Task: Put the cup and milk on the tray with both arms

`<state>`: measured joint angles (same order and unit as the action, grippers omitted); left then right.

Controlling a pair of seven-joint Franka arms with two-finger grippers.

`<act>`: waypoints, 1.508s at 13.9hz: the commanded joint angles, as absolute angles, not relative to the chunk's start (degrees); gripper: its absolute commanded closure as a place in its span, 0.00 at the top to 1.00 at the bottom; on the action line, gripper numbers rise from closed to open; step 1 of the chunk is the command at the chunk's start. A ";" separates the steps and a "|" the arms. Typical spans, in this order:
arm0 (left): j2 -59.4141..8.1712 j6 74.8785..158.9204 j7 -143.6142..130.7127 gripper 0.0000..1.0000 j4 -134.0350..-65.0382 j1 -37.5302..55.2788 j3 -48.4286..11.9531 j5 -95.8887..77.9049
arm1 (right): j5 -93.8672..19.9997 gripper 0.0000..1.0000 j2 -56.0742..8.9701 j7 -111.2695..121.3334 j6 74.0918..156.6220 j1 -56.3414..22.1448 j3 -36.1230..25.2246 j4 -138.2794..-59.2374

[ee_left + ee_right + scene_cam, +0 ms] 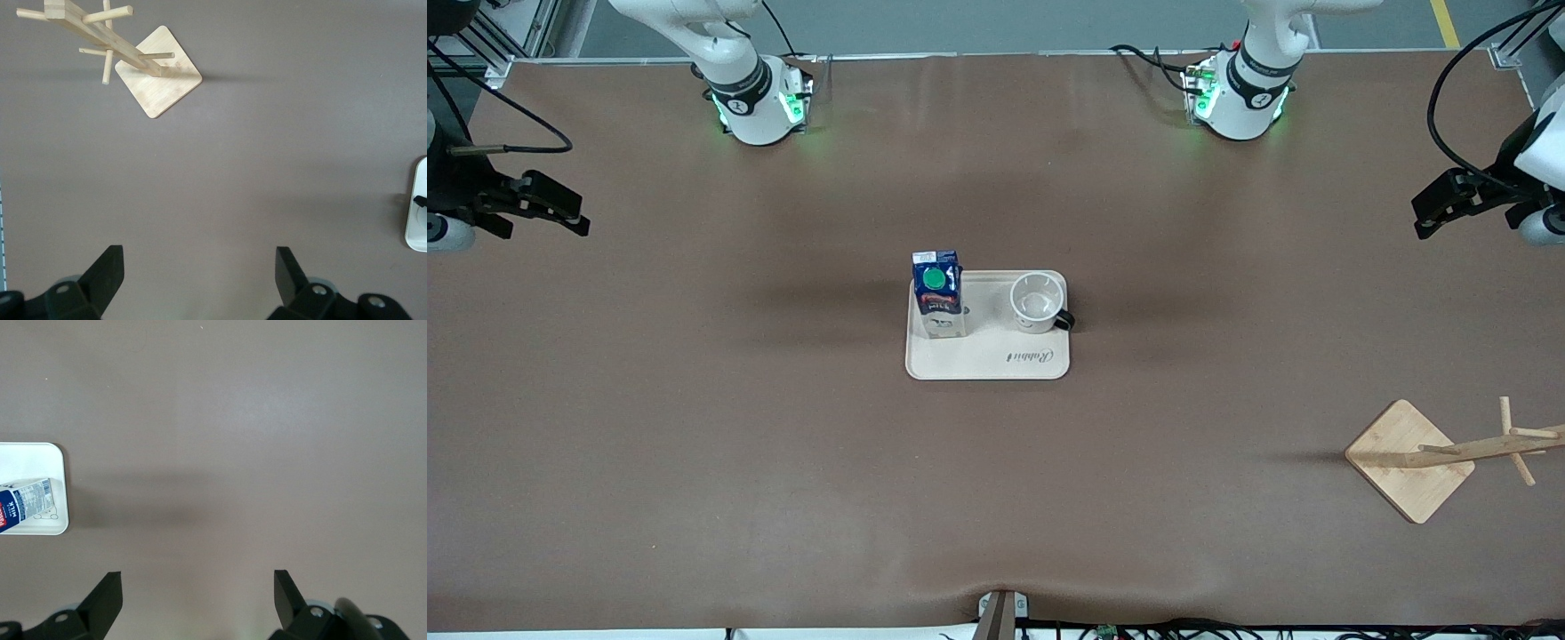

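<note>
the milk (937,296) and cup (1037,302) stand upright on the tray (987,363) (job apparently finished), so the left gripper (1427,218) and right gripper (569,213) hang well apart from the tray over bare worktop (783,444), jaws spread and empty.

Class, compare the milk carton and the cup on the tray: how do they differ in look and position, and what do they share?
The milk is a tall dark-blue carton closed by a green cap; the cup is a short, round white mug, open on top, with a black handle. The milk stands toward the right arm's end of the tray, the cup toward the left arm's end. Both stand upright on the tray, apart, with no claw touching them.
</note>
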<state>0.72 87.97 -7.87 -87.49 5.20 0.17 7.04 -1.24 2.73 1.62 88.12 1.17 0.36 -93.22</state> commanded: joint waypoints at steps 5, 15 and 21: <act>1.32 87.63 -7.21 1.00 -87.19 5.10 0.35 5.37 | -2.11 1.00 3.25 2.37 86.66 2.90 1.05 -92.99; 0.88 87.36 -8.44 1.00 -86.92 4.40 0.88 3.69 | -2.28 1.00 3.25 2.37 86.57 3.08 1.05 -92.99; -0.17 86.75 -8.44 1.00 -86.22 3.87 0.88 3.78 | -2.29 1.00 3.25 2.37 86.57 2.99 1.05 -92.99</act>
